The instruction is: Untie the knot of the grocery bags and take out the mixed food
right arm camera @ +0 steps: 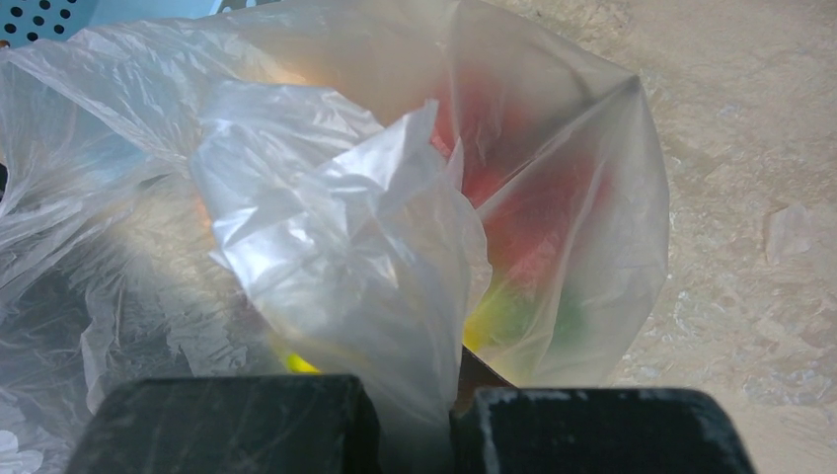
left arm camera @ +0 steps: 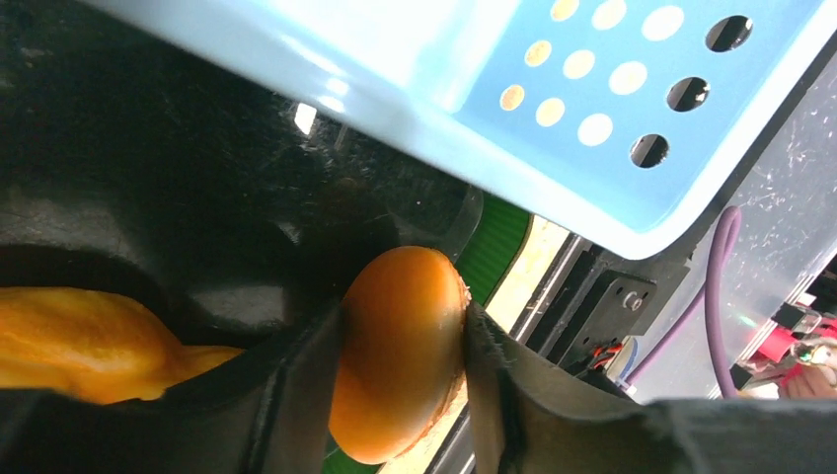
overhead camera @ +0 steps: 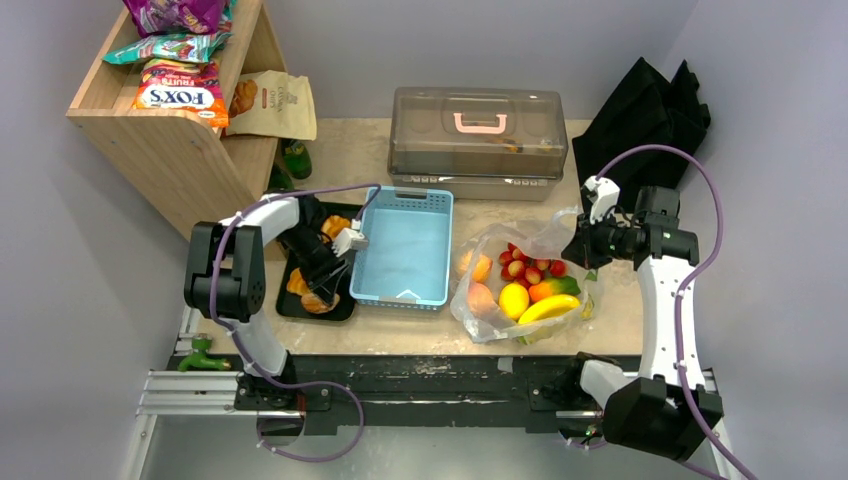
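The clear grocery bag lies open at the right of the table; no knot shows. Inside it are a peach, an orange, a lemon, a banana, a mango and small red fruits. My right gripper is shut on the bag's upper edge, and the plastic runs between its fingers. My left gripper is over the black tray, partly open around a golden-brown bun. Braided bread lies beside it on the tray.
A light blue perforated basket stands between tray and bag. A clear lidded box with a pink handle is behind it. A wooden shelf with snack bags stands at the back left, and a black fabric bag at the back right.
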Available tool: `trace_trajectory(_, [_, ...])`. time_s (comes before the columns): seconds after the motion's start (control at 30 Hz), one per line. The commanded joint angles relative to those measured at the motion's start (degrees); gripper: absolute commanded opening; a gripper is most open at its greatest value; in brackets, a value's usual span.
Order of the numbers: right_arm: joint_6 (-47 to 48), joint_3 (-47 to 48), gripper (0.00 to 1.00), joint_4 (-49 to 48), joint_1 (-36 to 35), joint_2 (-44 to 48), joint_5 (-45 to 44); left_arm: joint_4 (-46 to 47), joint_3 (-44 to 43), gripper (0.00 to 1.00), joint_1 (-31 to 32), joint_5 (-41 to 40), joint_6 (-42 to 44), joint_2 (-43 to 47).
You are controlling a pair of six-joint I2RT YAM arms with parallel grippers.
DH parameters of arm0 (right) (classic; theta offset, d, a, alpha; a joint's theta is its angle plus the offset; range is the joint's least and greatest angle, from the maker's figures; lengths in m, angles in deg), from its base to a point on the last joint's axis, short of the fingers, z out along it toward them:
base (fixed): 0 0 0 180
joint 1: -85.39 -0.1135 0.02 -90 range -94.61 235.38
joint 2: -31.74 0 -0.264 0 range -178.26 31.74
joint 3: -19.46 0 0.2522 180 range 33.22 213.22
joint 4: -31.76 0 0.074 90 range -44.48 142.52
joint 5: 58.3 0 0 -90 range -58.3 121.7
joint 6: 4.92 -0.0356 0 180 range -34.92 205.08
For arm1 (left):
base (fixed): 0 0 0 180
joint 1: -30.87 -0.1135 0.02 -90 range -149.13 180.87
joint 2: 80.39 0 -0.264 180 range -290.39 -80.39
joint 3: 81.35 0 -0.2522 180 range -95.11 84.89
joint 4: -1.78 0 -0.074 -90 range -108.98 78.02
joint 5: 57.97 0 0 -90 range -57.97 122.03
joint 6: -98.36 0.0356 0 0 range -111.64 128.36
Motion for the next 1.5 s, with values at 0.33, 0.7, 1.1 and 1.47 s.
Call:
trace_trajectory(0.33, [0.85,1.51,0.0,0.5,-0.23,0.92,0.4,1.39,-7.06,0.58,-1.45,-3.96,-0.35,4.47])
trace_trajectory(0.7, [-0.08,0.1,0.0,-0.32,-0.21,2.42,1.49,8.56,-2.26,0.61,-1.71,-7.77,-4.51,20.78])
trace_trajectory(1.1, [-0.66,-0.4,0.0,-1.14,-0.22,2.87,2.32,6.61,11.32,0.59,4.21,-3.54,-6.2,40.28])
trace_trajectory(1.47, [0.28,0.39,0.0,-0.11,-0.23,2.76,1.69,16.63,22.49,0.33,8.26,-3.73,4.2,40.66])
